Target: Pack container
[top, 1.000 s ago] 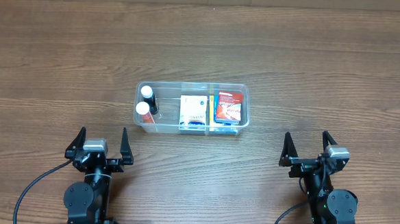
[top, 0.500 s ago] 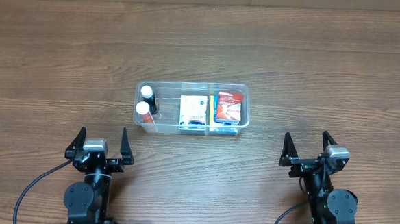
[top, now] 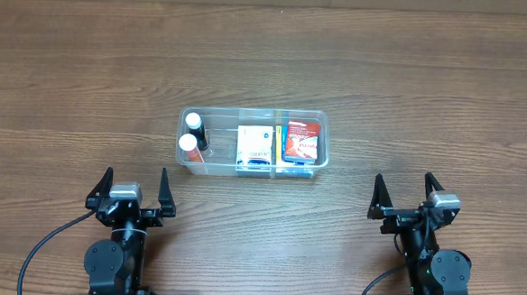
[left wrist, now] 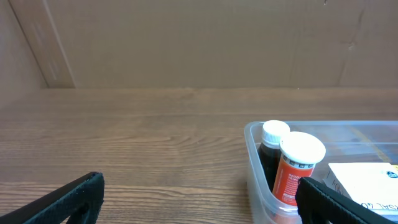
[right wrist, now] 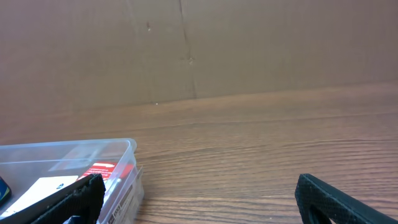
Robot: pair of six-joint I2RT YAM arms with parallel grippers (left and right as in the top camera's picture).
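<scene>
Container: holds two bottles, three boxes, ranged side by side to fit. Left gripper, right gripper: fingers spread, empty; we judge packing finished.

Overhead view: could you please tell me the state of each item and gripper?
container: open-topped, holding five items.
dark bottle: upright, capped, inside at the left end.
orange bottle: upright, capped, beside the dark bottle.
white box: inside, middle.
yellow-blue box: inside, beside the white box.
red box: inside, right end.
left gripper: open, empty.
right gripper: open, empty.
</scene>
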